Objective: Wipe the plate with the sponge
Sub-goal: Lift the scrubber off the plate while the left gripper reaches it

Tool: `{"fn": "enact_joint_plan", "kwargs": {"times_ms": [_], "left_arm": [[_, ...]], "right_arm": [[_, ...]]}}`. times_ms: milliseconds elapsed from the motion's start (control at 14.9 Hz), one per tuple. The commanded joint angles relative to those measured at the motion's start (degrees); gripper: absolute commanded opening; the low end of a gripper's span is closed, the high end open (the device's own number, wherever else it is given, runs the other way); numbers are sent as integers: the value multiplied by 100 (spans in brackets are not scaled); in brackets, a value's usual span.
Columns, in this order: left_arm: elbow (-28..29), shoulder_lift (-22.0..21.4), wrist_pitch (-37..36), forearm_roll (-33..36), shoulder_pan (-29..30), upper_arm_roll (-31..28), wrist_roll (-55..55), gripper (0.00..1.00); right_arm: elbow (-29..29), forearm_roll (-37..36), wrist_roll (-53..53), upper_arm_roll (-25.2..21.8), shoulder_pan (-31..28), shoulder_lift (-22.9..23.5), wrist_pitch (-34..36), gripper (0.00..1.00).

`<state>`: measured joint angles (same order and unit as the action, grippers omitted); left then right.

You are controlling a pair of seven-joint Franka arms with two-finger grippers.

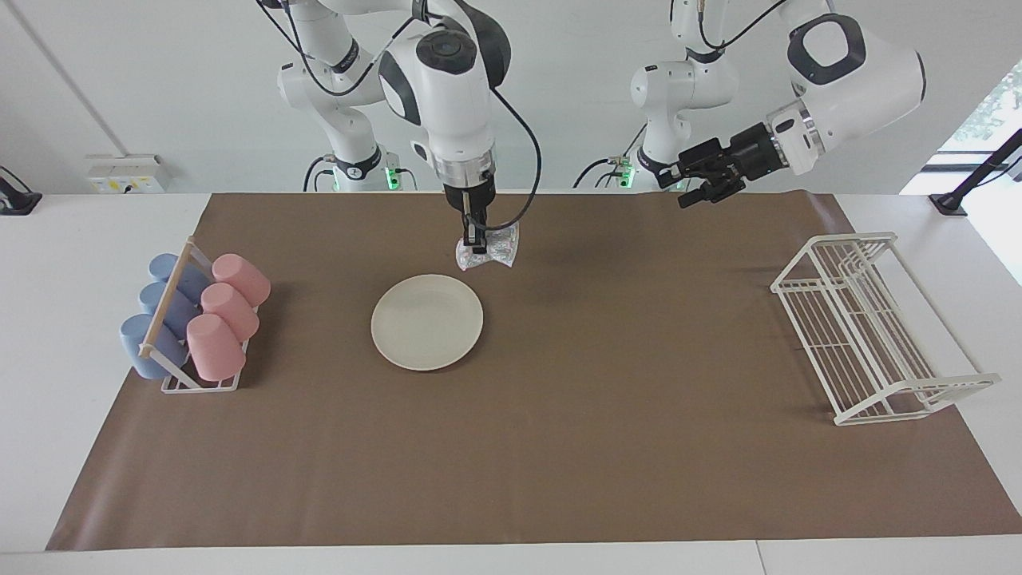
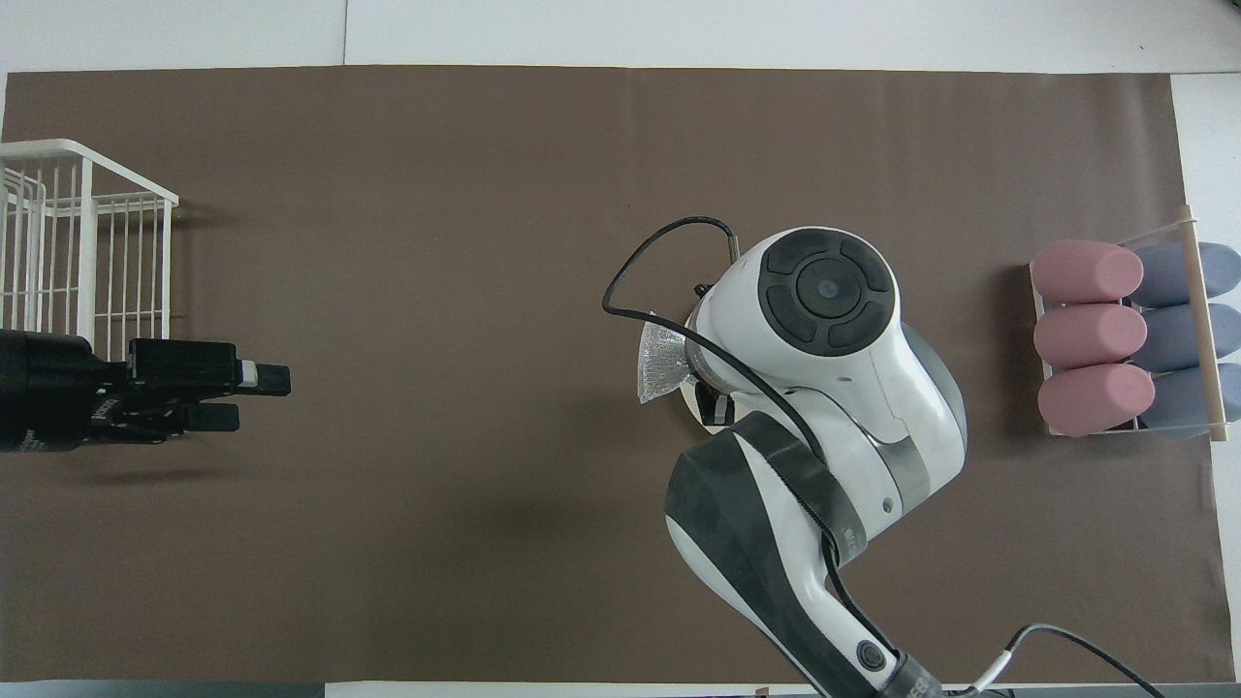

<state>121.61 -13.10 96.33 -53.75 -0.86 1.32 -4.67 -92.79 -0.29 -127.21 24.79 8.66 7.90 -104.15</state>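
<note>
Silver sponge [image 1: 487, 249] lifted off plate [image 1: 427, 322], pinched in right gripper [image 1: 476, 241] jaws.
Facing view: sponge hangs at the plate's 1 o'clock, over brown mat, no contact. You're either done wiping or between passes; plate surface can't say which. Left gripper [image 1: 696, 180] waits aloft, jaws wide open, holding nothing.

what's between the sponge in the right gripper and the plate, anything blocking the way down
Nothing visible. The right gripper holds the sponge up in the air, and the plate lies bare on the brown mat. The cup rack and wire rack sit off at the table's ends, and the left gripper waits apart.
</note>
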Motion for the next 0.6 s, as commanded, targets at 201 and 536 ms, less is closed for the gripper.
{"fn": "enact_joint_plan", "kwargs": {"times_ms": [201, 536], "left_arm": [[-58, 869, 237, -1206, -564, -9, -859, 100], [-426, 1362, 61, -1839, -705, 26, -904, 100]], "right_arm": [[131, -173, -559, 52, 470, 11, -166, 0], [-28, -155, -568, 60, 426, -25, -447, 0]]}}
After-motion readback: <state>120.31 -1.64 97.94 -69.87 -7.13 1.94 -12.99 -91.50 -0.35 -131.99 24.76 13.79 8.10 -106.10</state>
